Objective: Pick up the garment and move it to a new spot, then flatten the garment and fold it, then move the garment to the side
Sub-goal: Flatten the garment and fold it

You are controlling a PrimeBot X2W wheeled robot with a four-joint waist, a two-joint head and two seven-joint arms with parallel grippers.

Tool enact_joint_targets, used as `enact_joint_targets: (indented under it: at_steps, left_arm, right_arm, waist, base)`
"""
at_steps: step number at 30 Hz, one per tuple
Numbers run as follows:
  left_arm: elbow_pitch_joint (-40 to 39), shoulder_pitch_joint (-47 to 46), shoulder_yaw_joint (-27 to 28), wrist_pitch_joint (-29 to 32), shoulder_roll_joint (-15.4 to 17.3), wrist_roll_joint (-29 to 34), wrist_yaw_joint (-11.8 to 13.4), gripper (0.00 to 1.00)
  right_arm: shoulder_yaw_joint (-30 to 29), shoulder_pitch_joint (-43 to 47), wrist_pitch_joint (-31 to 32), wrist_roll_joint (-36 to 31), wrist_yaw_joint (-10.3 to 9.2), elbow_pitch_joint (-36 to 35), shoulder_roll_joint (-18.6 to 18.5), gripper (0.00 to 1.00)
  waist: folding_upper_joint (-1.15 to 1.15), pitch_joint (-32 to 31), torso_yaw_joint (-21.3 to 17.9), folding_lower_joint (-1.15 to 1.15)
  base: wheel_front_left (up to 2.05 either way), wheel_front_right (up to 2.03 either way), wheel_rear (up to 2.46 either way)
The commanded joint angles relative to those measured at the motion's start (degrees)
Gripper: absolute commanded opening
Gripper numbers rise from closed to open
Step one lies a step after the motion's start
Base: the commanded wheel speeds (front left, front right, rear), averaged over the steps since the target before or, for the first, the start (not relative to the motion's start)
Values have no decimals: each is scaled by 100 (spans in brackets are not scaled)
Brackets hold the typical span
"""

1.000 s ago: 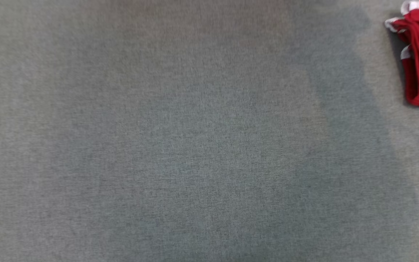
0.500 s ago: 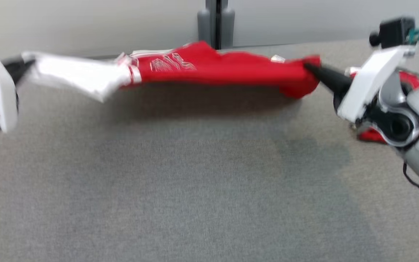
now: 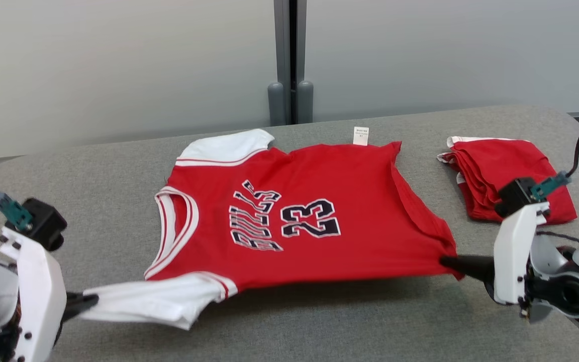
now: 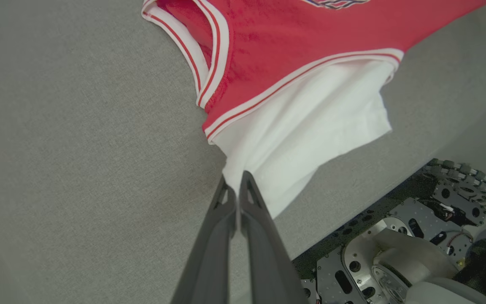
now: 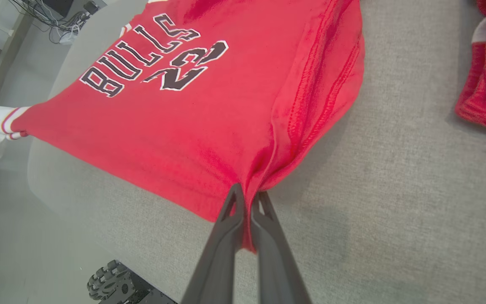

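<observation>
Red 23 jersey (image 3: 370,201), white sleeves, face-up; left fingers (image 4: 220,228) tight on sleeve, right fingers (image 5: 226,236) on hem corner.

Soft, even, bright light falls from above, and the head view is sharp, with a faint, blurred shadow on the desk (image 3: 319,322) under the near edge of the jersey (image 3: 294,211). Both wrist views are wide-angle: the desk's edge bows, the corners stretch, and the left tool (image 4: 235,179) and right tool (image 5: 248,193) loom large near the lens.
</observation>
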Motion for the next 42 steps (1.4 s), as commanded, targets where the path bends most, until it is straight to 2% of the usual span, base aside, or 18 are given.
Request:
enact_joint_targets:
  at_steps: [1, 11, 17, 23, 35, 41, 42]
  left_arm:
    - [-130, 151, -41, 41, 113, -76, 91, 0]
    - [-1192, 772, -288, 389, 757, -642, 560, 0]
    - [-1382, 758, -245, 386, 819, -753, 693, 0]
    - [-1112, 380, -92, 514, 510, -675, 644, 0]
    - [165, -331, -34, 815, -597, -477, 405, 0]
    - [932, -550, 6, 654, -1028, -361, 196, 0]
    - [1047, -564, 9, 628, -1077, -348, 162, 0]
  right_arm:
    - [49, 150, 101, 51, -2, -64, -129, 0]
    - [246, 850, 594, 129, -4, -645, -911, 0]
    - [150, 853, 691, 70, -7, -810, -984, 0]
    - [-93, 542, 807, 87, -6, -688, -742, 0]
    - [-435, -26, 996, 134, -5, 89, -24, 0]
    - [-522, -205, 1013, 80, -6, 486, 312, 0]
    - [-534, -234, 1003, 79, -6, 539, 371, 8]
  waist:
    - [0, -33, -25, 0]
    - [0, -75, -109, 0]
    - [0, 70, -177, 0]
    - [0, 409, -246, 0]
    - [0, 953, -353, 0]
    - [0, 1029, -391, 0]
    - [0, 1031, -396, 0]
  base:
    - [0, 0, 0]
    - [0, 0, 0]
    - [0, 0, 0]
    - [0, 0, 0]
    - [0, 0, 0]
    - [0, 0, 0]
    - [0, 0, 0]
